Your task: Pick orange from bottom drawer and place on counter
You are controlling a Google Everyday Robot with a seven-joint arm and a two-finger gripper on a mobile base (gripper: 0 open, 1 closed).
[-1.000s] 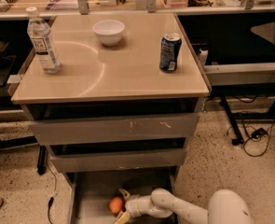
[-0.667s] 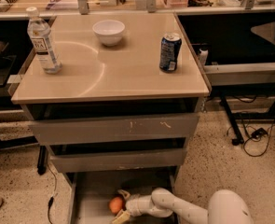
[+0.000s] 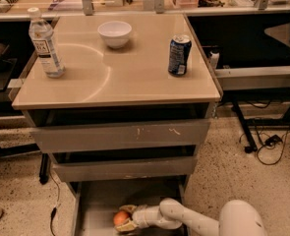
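The arm has barely shifted since the earlier frame, but the gripper (image 3: 126, 218) has partly closed around the orange (image 3: 120, 217). So far the counter (image 3: 134, 77) carries no orange, so lifting and placing remain. Below, the drawer (image 3: 98, 205) stands pulled out. Inside it the gripper reaches low, its fingers hugging the orange from both sides, apparently clasping it on the drawer floor.

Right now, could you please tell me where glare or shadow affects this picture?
In the camera view, a curved arc of glare crosses the counter between the water bottle and the white bowl; also in the camera view, the bottom drawer lies in shadow, yet the orange shows clearly at the gripper down inside it.
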